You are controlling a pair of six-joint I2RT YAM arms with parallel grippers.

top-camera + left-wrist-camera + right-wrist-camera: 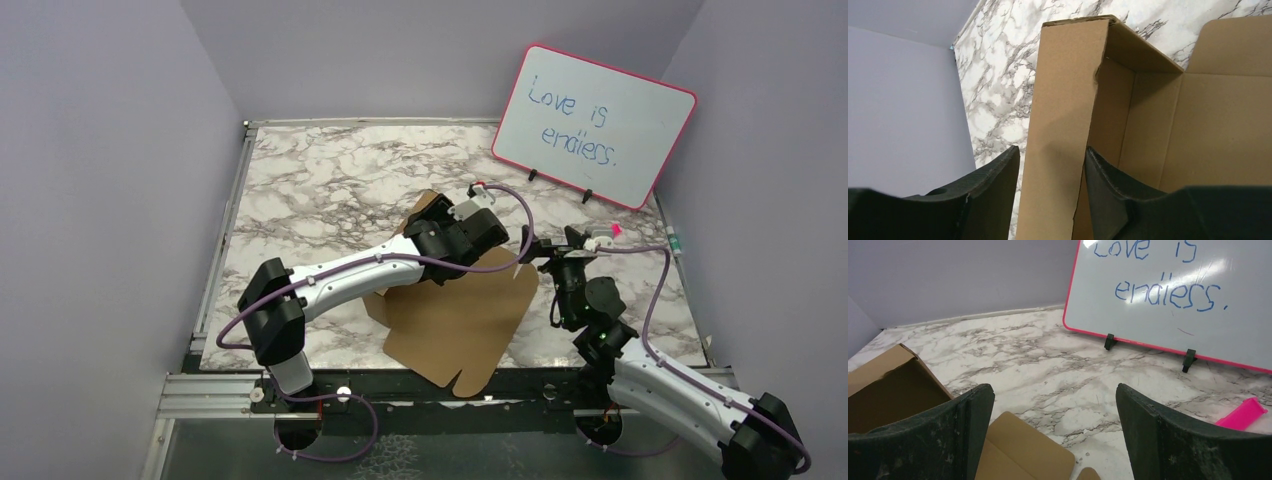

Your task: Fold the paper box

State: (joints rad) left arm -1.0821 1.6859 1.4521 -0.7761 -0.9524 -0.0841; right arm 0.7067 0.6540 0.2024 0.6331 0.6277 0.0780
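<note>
The paper box (pixel 450 330) is brown cardboard, lying partly flat on the marble table, with one side wall (pixel 1063 100) raised at its far left. My left gripper (pixel 470 245) reaches down over that wall. In the left wrist view the upright wall stands between the left gripper's (pixel 1052 150) fingers: the right finger touches it and a thin strip of marble shows beside the left finger. My right gripper (pixel 528 250) hovers wide open at the box's right edge. In the right wrist view the right gripper (pixel 1052 390) has a rounded flap (pixel 1018 450) below it and nothing between its fingers.
A pink-framed whiteboard (pixel 595 125) stands on clips at the back right, also close in front of the right wrist as the whiteboard (pixel 1173 290). A small pink object (pixel 1243 412) lies on the marble near it. Lilac walls enclose the table (pixel 330 180) on three sides.
</note>
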